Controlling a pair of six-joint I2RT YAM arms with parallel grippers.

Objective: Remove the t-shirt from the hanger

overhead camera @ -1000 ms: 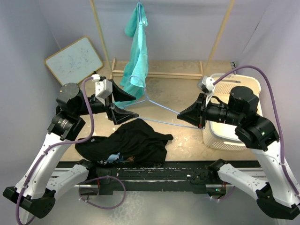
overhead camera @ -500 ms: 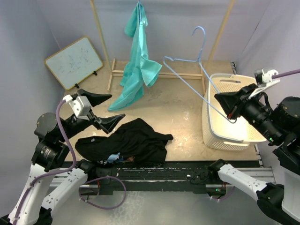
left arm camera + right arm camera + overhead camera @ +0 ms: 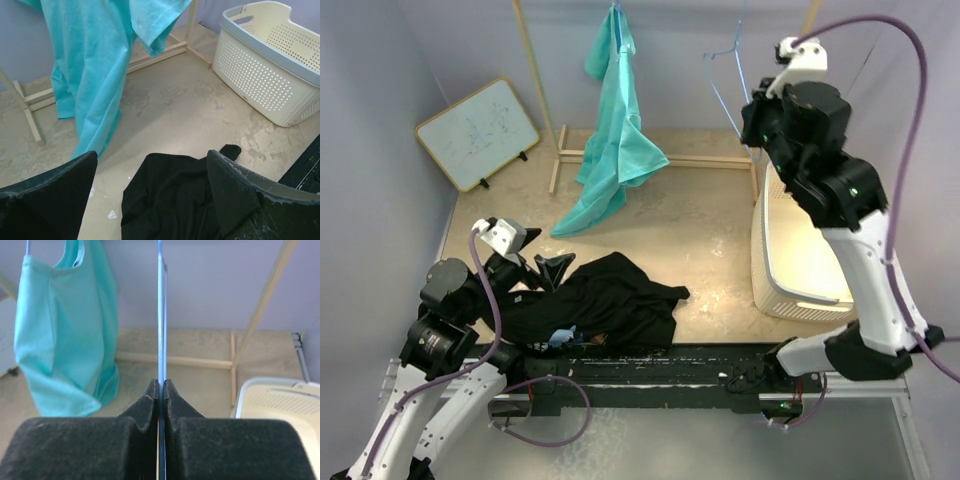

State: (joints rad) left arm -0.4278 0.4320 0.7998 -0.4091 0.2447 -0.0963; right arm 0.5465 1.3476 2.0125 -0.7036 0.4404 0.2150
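Materials and shapes. The black t-shirt [image 3: 605,305] is soft matte knit. It lies crumpled in a low, wrinkled heap on the mottled beige table [image 3: 700,220], left of the laundry basket [image 3: 800,275] in the overhead view and apart from it. It is off the hanger.

The hanger [image 3: 160,315] is thin light-blue wire, bare of any cloth. It is raised above the far end of the basket, and its hook shows faintly against the back wall.

The basket is cream plastic, a rounded oblong with perforated walls, a smooth rim and a handle slot.

A teal garment [image 3: 615,130] of thin, lightly ribbed fabric hangs in long folds from a pale wooden rack [image 3: 535,90]. It is beyond the basket and to its left, and its lower hem reaches the table.

A white board with a wooden frame [image 3: 478,132] leans at the far left, well apart from the basket.

Grippers. The left gripper [image 3: 542,255] is well above the table at the near left, on the far side of the t-shirt from the basket. Its black, scuffed wedge-shaped fingers [image 3: 50,195] are spread wide. They hold nothing, and the left end of the t-shirt lies below the gap between them. Neither finger touches the cloth.

The right gripper [image 3: 160,384] is raised above the basket's far end. Its fingers are pressed together on the hanger's wire, which runs straight up from the pinch.
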